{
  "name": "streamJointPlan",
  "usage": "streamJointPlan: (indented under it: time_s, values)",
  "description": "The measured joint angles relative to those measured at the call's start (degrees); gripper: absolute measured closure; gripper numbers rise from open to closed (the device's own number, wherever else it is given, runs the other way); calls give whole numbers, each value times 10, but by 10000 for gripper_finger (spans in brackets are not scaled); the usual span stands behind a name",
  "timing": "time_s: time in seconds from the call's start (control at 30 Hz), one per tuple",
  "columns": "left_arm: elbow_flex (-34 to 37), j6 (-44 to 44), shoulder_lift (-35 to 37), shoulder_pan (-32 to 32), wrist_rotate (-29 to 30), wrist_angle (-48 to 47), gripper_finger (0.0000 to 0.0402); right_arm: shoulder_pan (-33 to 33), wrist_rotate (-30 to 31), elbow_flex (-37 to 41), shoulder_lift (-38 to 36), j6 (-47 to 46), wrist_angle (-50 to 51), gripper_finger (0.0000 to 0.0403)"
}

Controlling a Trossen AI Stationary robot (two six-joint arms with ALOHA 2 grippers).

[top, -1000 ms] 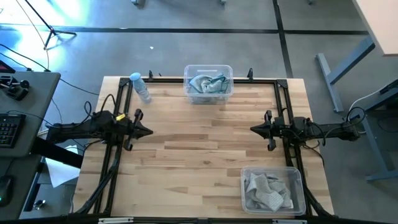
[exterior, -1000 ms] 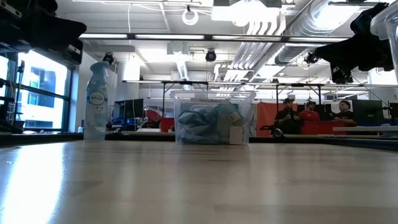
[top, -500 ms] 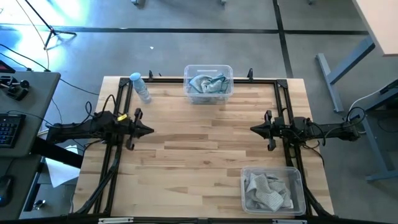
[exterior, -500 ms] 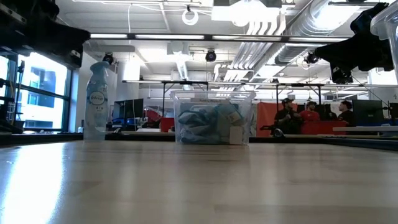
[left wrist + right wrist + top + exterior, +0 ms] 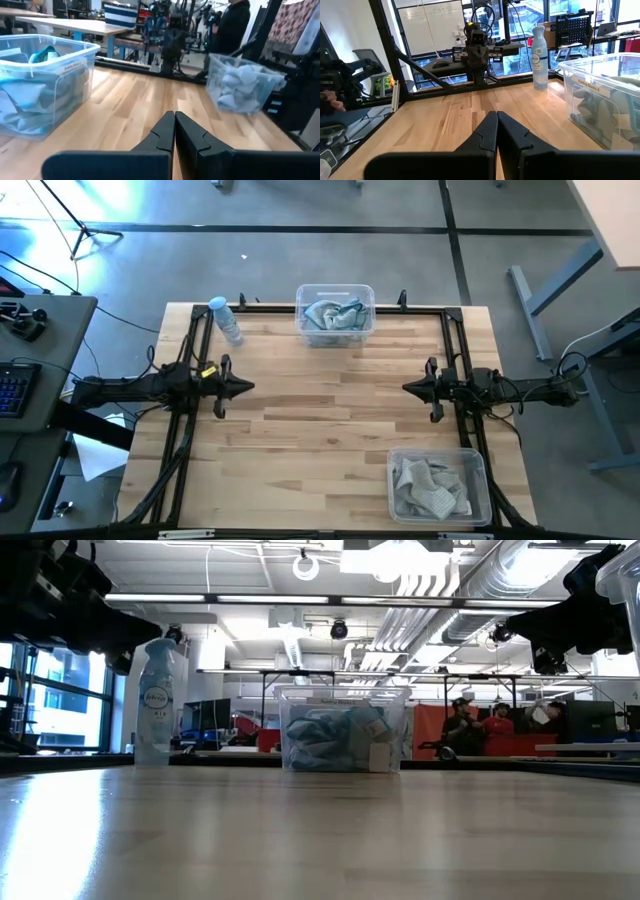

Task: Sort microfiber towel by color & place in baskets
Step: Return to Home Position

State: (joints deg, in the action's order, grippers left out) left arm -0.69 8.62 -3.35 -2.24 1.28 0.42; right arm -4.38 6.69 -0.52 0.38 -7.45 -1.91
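Left gripper (image 5: pixel 245 387): held above the left half of the table (image 5: pixel 320 415), pointing toward the centre; the jaws are together and hold nothing, with the two fingertips (image 5: pixel 169 120) meeting in the left wrist view.
Right gripper (image 5: pixel 408 387): held above the right half of the table, facing the left gripper across bare wood and well apart from it; the jaws are together and empty, as the right wrist view shows.
Far basket (image 5: pixel 335 288): standing at the middle of the table's far edge, between the two arms' lines and clear of both.
Blue-teal towels (image 5: pixel 333 316): crumpled together inside the far basket, filling most of it and pressed against its clear wall in the low view.
Near basket (image 5: pixel 438 452): standing at the near corner on the right arm's side, beside that arm's frame.
Grey towels (image 5: pixel 430 488): heaped loosely inside the near basket.
Clear bottle (image 5: pixel 227 320): upright near the far corner on the left arm's side, well apart from the far basket.
Table surface: no cloth lies on the wood outside the baskets.
Background: seated people (image 5: pixel 465 725) show in the room beyond the table.
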Motion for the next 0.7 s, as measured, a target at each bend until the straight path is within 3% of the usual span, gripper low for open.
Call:
streamJointPlan:
  time_s: [0.7]
  values:
    - [0, -32, 0, 0, 0, 1, 402, 0, 0, 0, 0, 0, 0, 402]
